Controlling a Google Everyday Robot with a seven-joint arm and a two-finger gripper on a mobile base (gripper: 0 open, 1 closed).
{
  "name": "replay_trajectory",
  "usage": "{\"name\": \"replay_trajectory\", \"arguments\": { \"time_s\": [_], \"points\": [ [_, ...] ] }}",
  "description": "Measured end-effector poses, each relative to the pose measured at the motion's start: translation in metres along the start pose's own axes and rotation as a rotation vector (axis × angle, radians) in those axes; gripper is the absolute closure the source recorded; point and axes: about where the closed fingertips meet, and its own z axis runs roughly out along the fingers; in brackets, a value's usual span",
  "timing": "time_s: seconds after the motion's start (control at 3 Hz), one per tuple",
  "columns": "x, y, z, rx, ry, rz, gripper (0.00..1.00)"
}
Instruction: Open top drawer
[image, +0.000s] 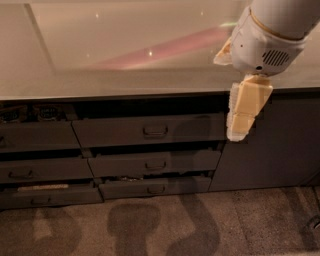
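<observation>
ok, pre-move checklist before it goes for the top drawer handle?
1. Top drawer front in view: ok.
2. Its handle unobstructed: ok.
3. Tool lined up with handle: not ok, it hangs by the drawer's right end, well right of the handle.
4. Tool touching the drawer front: no.
5. Drawer already pulled out: cannot tell.

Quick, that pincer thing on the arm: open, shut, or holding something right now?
Pincer: hangs by the right end of the top drawer, nothing seen in it; it is open.
</observation>
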Motion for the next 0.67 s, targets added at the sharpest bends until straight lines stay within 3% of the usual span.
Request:
{"name": "replay_trajectory", "arguments": {
  "time_s": [0.33,0.67],
  "points": [
    [-0.016,0.007,0.006,-0.091,-0.013,-0.212,0.0],
    [-0.03,0.001,0.008,-0.091,-0.035,-0.345,0.0]
  ]
}}
